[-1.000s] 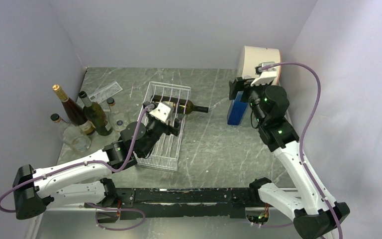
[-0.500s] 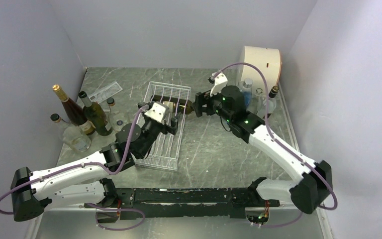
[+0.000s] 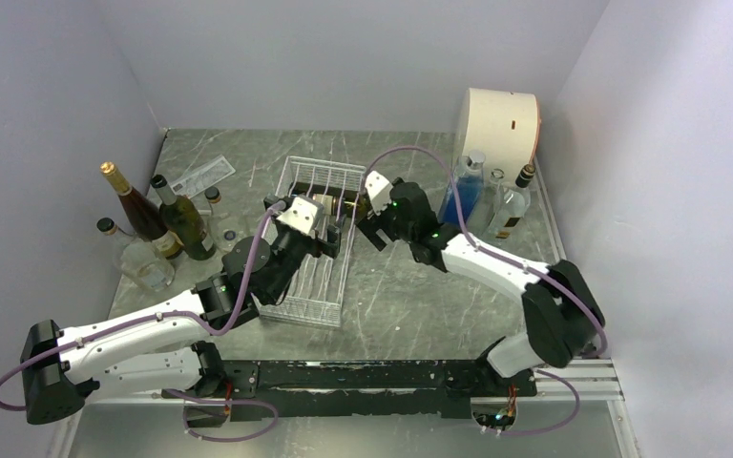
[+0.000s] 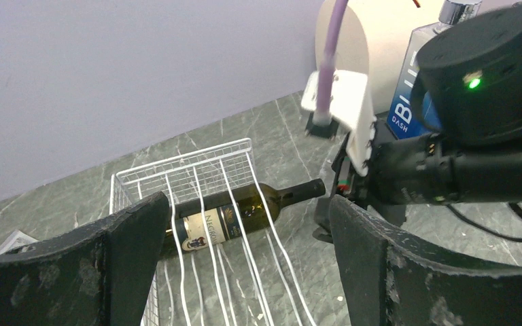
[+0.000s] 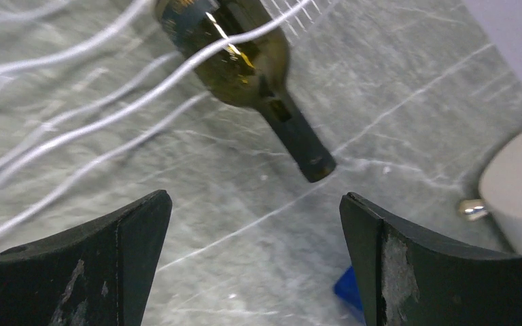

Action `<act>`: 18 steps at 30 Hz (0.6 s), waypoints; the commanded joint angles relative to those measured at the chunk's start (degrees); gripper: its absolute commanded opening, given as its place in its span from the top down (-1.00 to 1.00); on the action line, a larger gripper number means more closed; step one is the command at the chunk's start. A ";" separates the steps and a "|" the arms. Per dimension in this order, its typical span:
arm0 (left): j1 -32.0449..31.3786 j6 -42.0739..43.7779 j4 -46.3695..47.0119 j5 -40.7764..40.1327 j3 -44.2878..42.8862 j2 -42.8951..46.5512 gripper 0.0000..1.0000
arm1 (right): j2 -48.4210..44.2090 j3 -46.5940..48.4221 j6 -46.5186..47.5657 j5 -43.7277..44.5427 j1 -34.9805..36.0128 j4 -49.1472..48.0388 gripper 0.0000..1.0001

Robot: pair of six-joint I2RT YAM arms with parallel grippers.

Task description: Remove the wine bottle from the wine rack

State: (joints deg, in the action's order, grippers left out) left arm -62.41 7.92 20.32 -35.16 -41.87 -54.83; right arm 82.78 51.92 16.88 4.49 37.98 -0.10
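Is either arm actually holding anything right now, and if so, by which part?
Nothing is held. The left gripper and right gripper are both open; the wine bottle lies in the wine rack, untouched.

A lab robot cell: bare pale walls (image 3: 344, 57) box in a marble-patterned table (image 3: 410, 286) on three sides; cabled left arm (image 3: 134, 334) and right arm (image 3: 482, 262) bolt to a rail (image 3: 363, 377) at 6 o'clock.

The dark green wine bottle (image 4: 225, 217) lies sideways across the white wire wine rack (image 3: 319, 282), at its far end, neck seemingly poking toward 3 o'clock.
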 commanded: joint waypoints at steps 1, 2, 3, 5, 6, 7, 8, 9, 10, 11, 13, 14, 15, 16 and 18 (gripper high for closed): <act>-0.26 -0.84 1.13 0.28 -0.63 0.21 -0.81 | 5.89 0.27 11.33 7.74 -0.12 -8.43 -1.00; -0.25 -0.93 1.05 0.48 -0.66 0.34 -0.81 | 7.37 0.89 11.99 7.09 -0.17 -9.00 -1.00; -0.25 -0.90 1.09 0.63 -0.48 0.38 -0.82 | 8.98 1.55 12.81 6.66 -0.12 -9.61 -0.99; -0.25 -0.65 1.45 0.42 -0.29 0.29 -0.83 | 12.23 3.22 14.46 6.10 -0.12 -10.03 -0.98; -0.25 -0.61 1.52 0.20 -0.32 0.30 -0.83 | 13.69 3.64 15.14 6.02 -0.32 -11.22 -0.97; -0.25 -0.55 1.44 0.07 -0.41 0.21 -0.83 | 14.71 3.78 16.07 5.48 -0.63 -12.49 -0.98; -0.25 -0.62 1.17 0.15 -0.61 0.19 -0.83 | 15.71 4.06 16.74 4.36 -1.14 -13.13 -0.97; -0.26 -0.69 1.07 0.29 -0.61 0.21 -0.82 | 16.61 4.36 17.31 3.31 -1.80 -13.98 -0.97; -0.25 -0.88 0.98 0.38 -0.66 0.21 -0.82 | 17.18 4.40 17.78 2.39 -2.54 -14.65 -0.96; -0.25 -1.00 0.91 0.63 -0.59 0.36 -0.82 | 17.77 4.65 18.20 1.41 -3.53 -14.82 -0.94; -0.29 -1.03 0.93 1.24 -0.60 0.66 -0.82 | 18.11 4.23 19.56 -0.77 -4.76 -16.13 -0.93; -0.26 -0.94 1.12 1.11 -0.47 0.68 -0.82 | 18.18 3.98 20.38 -2.61 -5.72 -16.39 -0.92; -0.25 -0.83 1.25 0.78 -0.35 0.69 -0.82 | 18.45 4.16 21.28 -3.99 -6.48 -15.89 -0.90; -0.26 -0.75 1.42 0.50 -0.26 0.61 -0.83 | 18.83 4.56 22.05 -5.15 -7.25 -15.23 -0.88; -0.27 -0.86 1.00 0.63 -0.62 0.36 -0.82 | 19.72 5.17 23.62 -9.10 -9.11 -14.13 -0.85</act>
State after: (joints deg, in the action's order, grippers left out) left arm -62.41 7.66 20.29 -34.76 -41.87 -54.85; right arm 100.79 54.94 35.97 3.07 31.62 -12.64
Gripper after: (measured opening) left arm 0.912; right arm 0.941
